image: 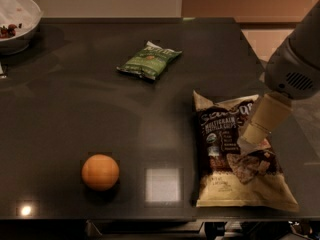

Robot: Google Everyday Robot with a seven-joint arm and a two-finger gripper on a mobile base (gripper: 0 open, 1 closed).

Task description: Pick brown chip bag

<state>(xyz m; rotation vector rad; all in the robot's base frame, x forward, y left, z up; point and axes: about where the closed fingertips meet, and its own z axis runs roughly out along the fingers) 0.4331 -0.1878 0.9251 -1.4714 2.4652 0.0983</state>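
Your tool [251, 140] hangs over brown chip bag [222, 154] on counter [100, 94] R side; grip state: can't tell. Top L, white bowl [29, 33] holds dark red bits [7, 31].

Table [100, 94]: brown chip bag [225, 184] under gripper [250, 140], green bag [149, 60], orange [100, 172], bowl [31, 14].

In from the upper right, right now: grey arm housing [295, 66], big and rounded, slotted vent on its face, sitting up and to the right of the jaws. Straight below that, a cream tapered piece [267, 115], slanting down and to the left, narrowing all the way. Jaws at its lower end, aimed down-left, hanging low over the right side of the bench [100, 109]. Rest of the arm up behind the jaws, cut off by the right edge of the view.
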